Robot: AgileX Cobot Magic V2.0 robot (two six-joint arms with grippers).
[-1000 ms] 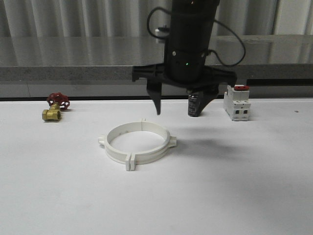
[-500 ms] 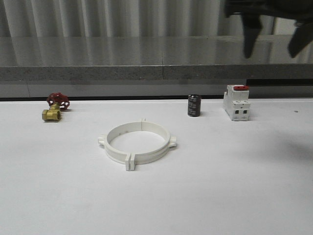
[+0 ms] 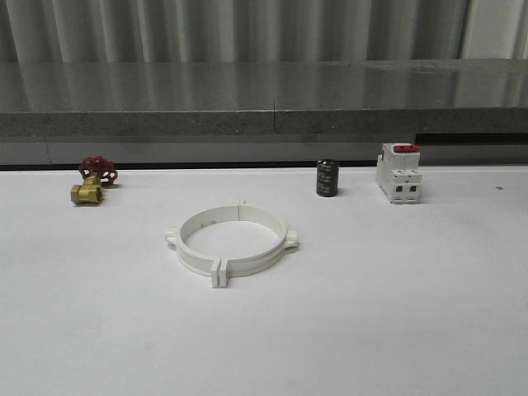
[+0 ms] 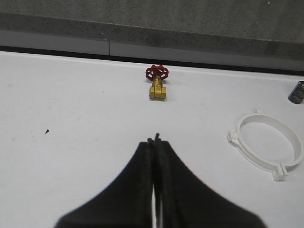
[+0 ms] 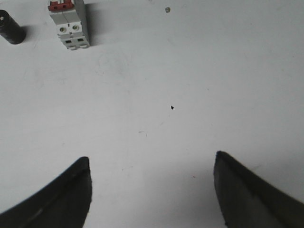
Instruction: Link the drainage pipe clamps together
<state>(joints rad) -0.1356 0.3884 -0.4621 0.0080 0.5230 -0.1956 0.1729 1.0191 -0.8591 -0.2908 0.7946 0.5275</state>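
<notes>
The two white drainage pipe clamps (image 3: 231,240) lie flat on the white table as one closed ring with tabs at the joins, near the table's middle. The same clamps (image 4: 266,145) show in the left wrist view, well away from my left gripper (image 4: 154,140), whose fingers are pressed together with nothing between them. My right gripper (image 5: 151,161) hangs open over bare table, its two fingers wide apart and holding nothing.
A brass valve with a red handwheel (image 3: 92,180) sits at the back left. A small black cylinder (image 3: 327,178) and a white breaker with a red switch (image 3: 399,172) stand at the back right. A grey ledge (image 3: 264,122) runs behind the table.
The right arm, which hung open above the ring a second ago, rose and swung right, then left the front view. The ring has not moved.
</notes>
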